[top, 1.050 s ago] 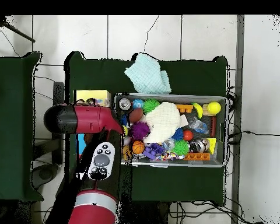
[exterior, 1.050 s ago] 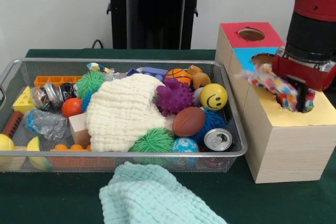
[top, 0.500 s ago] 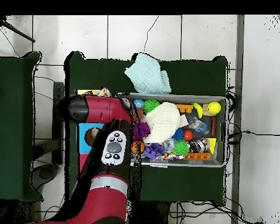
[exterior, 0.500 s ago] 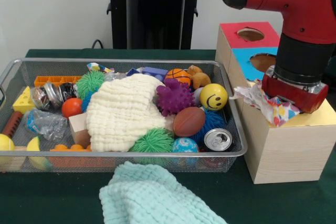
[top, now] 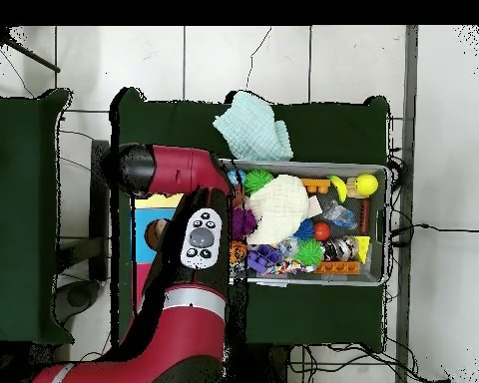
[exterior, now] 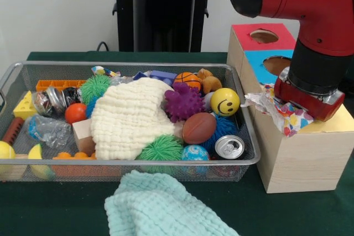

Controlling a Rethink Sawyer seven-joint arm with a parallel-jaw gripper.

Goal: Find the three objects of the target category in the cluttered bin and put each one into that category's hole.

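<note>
A crumpled, multicoloured wrapper (exterior: 278,110) sticks out to the left from under my gripper (exterior: 305,103), draped over the left edge of the yellow box top (exterior: 332,124). The gripper sits low on that yellow section and covers its hole, and its lower end is hidden by the red housing and the wrapper. Behind it are the blue section (exterior: 259,59) and the red section (exterior: 264,36), each with a round hole. In the overhead view the red arm (top: 179,180) covers the yellow section, so neither gripper nor wrapper shows.
The wire bin (exterior: 133,66) left of the box holds a cream cloth (exterior: 130,117), a purple spiky ball (exterior: 183,102), a smiley ball (exterior: 224,101), a brown football (exterior: 199,127), a can (exterior: 229,147) and crumpled plastic (exterior: 47,130). A teal cloth (exterior: 160,205) lies in front.
The gripper has dropped lower onto the yellow section. The wrapper went from hanging at the hole to spreading over the box's left edge. The upper arm swung over the box.
</note>
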